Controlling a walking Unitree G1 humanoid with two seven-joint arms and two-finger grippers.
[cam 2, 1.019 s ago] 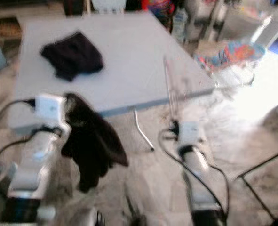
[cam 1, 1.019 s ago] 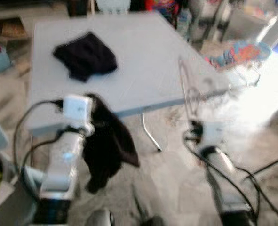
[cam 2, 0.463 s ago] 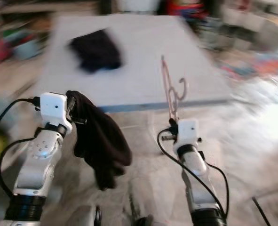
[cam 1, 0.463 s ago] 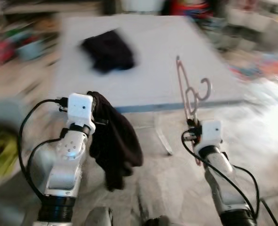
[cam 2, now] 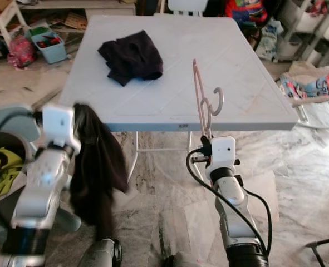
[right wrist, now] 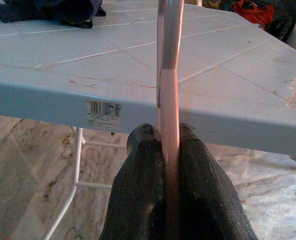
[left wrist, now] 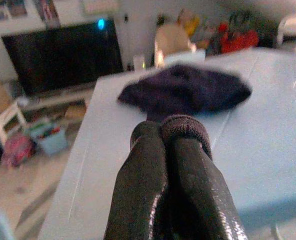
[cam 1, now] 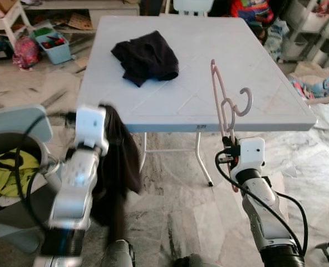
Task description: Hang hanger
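Both of our right fingers [right wrist: 137,200] were pressed tight on the pink hanger [cam 1: 224,103], one on each side of its thin bar. The right gripper [cam 1: 232,151] held it near the bottom, so the hanger stood almost straight up, with its hook [cam 1: 244,101] curling out to the right about midway along it. It stood in front of the near edge of the white table [cam 1: 275,105], not touching it as far as we could tell.

Our left fingers [left wrist: 188,165] were shut too, and they pinched a dark cloth [cam 1: 122,161]. The left gripper [cam 1: 106,111] was beside the table's near left corner, and the cloth hung down from it toward the floor. Another dark cloth [cam 1: 146,55] lay in a bundle on the table top, well away from both grippers.

We saw no rail or rod to hang the hanger on. So we thought the job was still early. To do this step well, we would need to keep the squeeze firm, because the bar was thin and smooth and could twist or slip. We would also need to keep the hanger upright and the hook free, and carry it slowly so it did not bump the table edge. A green and yellow thing [cam 1: 5,172] sat in a grey tub [cam 1: 19,119] by our left side.
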